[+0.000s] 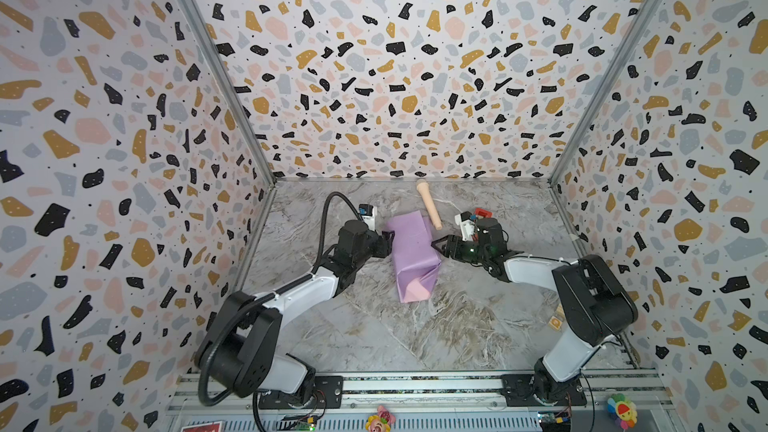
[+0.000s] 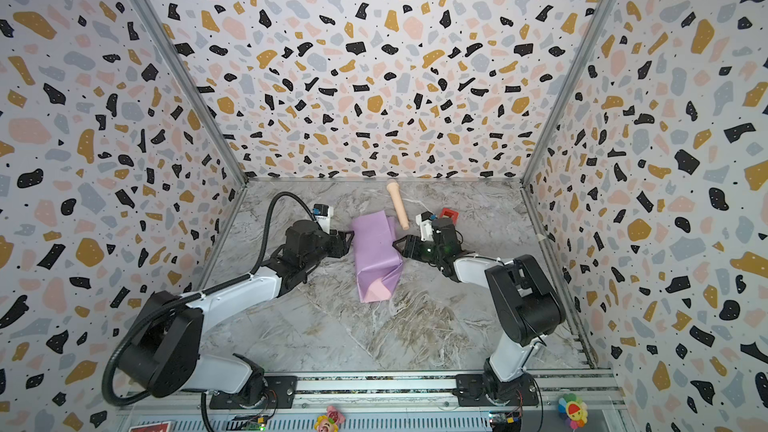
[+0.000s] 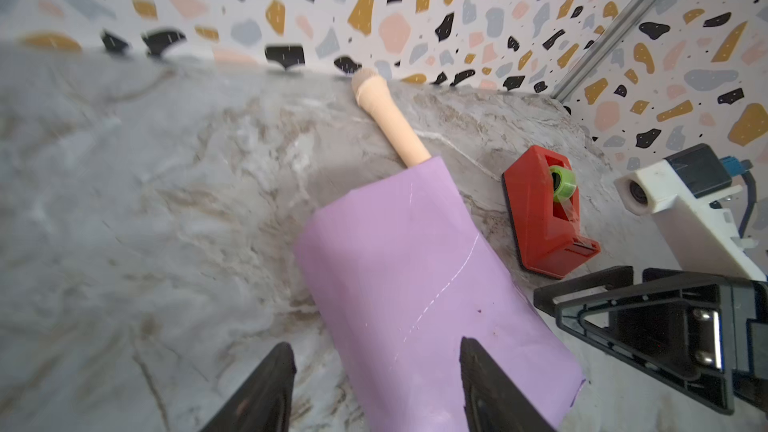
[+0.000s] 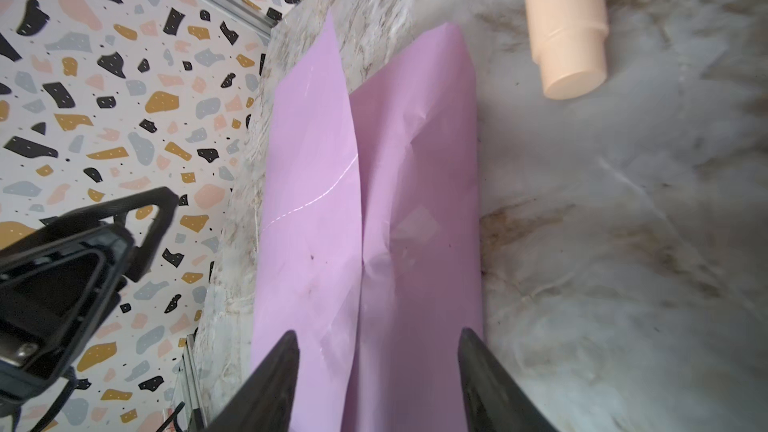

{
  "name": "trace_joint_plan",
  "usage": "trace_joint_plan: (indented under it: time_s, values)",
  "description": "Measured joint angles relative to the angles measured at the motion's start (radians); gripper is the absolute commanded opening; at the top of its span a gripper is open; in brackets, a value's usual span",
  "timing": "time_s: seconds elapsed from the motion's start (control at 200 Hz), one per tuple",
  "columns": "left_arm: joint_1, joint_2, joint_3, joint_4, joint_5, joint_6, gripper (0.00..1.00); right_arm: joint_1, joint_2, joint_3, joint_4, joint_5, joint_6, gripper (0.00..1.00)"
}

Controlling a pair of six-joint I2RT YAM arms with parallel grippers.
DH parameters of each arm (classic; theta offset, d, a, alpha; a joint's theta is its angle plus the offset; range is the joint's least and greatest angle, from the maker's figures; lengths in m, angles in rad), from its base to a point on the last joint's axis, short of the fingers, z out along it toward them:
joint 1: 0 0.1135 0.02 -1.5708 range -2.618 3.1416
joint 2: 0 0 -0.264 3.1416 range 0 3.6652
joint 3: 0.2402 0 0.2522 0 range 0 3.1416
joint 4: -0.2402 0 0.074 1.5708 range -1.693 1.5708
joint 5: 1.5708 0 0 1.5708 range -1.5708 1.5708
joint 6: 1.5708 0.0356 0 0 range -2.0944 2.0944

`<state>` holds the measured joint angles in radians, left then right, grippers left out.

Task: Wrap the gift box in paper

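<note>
The paper (image 1: 411, 251) sits mid desk (image 1: 415, 338), lilac side out, folded over the gift box, which is hidden. Jaws apart & empty, left tool (image 1: 390, 241) & right tool (image 1: 437, 248) flank it. Press the overlap flat b4 you reach for the tape dispenser (image 3: 544, 218), far right.

Both arms stretched inward, left pincer (image 1: 390, 239) jaws apart, right pincer (image 1: 437, 245) jaws apart

No text, brand or number can be read in any view. A blue label (image 2: 319, 211) is carried on the white camera mount (image 2: 326, 220) and a mark is shown on a small tan block (image 1: 555, 321), but neither can be made out.
</note>
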<state>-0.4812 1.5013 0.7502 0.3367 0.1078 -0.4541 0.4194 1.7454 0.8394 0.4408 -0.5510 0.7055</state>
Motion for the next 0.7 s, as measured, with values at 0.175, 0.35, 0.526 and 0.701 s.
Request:
trace_joint_plan:
  time_s: [0.175, 0.35, 0.526, 0.701]
  values:
    - [-0.009, 0.108, 0.000, 0.018, 0.116, -0.118, 0.55, 0.016, 0.024, 0.006, -0.006, -0.027, -0.006, 0.61]
    - [-0.029, 0.130, 0.000, 0.063, 0.173, -0.177, 0.50, 0.029, 0.009, -0.009, -0.005, -0.031, -0.008, 0.60]
    - [-0.057, 0.124, -0.021, 0.105, 0.174, -0.213, 0.49, 0.031, -0.068, -0.094, -0.007, -0.014, 0.006, 0.59]
    - [-0.096, 0.093, -0.082, 0.122, 0.185, -0.238, 0.55, 0.053, -0.210, -0.234, -0.019, 0.000, 0.029, 0.62]
